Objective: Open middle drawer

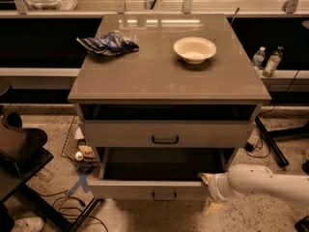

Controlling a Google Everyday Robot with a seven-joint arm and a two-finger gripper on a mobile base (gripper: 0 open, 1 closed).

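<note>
Camera view: a grey-beige cabinet (159,81) stands in the middle, seen from the front and from above. On its top lies a crumpled blue bag (109,42) at the back left and a white bowl (194,49) at the back right, the two well apart.

Under the top there is a dark gap, and below it is the upper drawer (120,133) with a black bar handle at the centre of its front.

The middle drawer (125,189) is the next one down. It is pulled out far toward the camera, so its dark inside shows between the upper drawer and its own front. Its front also carries a small black handle (164,195) at the centre.

The white arm (265,181) comes in from the right edge, low in the picture. The gripper (205,178) is at the right end of the middle drawer, at the top edge of its front and to the right of the handle, apart from it. The gripper is open, but I cannot tell if it touches the drawer edge.

On the speckled floor (270,216), left of the cabinet, a wire basket (77,146) leans with small things in it, and a blue tape cross (81,183) is just below it. Two bottles (266,60) stand on a ledge to the right of the cabinet.
</note>
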